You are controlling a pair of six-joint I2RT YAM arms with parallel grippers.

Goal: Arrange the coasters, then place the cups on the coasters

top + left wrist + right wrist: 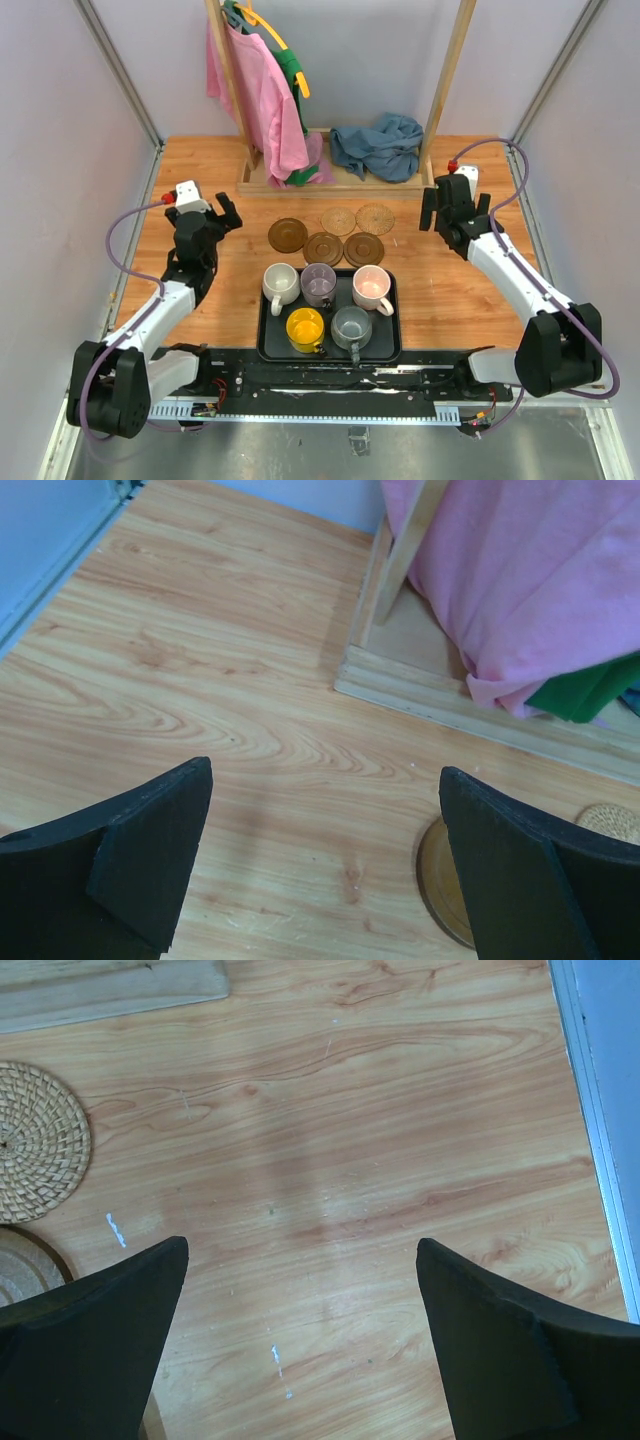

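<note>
We see a wooden table (440, 290) that takes up the middle of the frame. At the upper middle stands a wooden rack (300, 184) with a pink garment (255, 100) and a green one hanging from it, and a blue cloth (378, 145) lies on its base. A black tray (265, 345) sits at the lower middle.

The left gripper (325, 770), at the middle left, has its fingers spread wide and holds nothing. The right gripper (300, 1250), at the middle right, is spread and empty too.

All five cups are in the tray: cream-white cup (280, 283), purple cup (318, 283) and pink cup (371, 287) behind, yellow cup (305, 327) and grey cup (351, 326) in front. The coasters lie just above the tray: three dark brown coasters (323, 248) and two tan coasters (375, 217).
</note>
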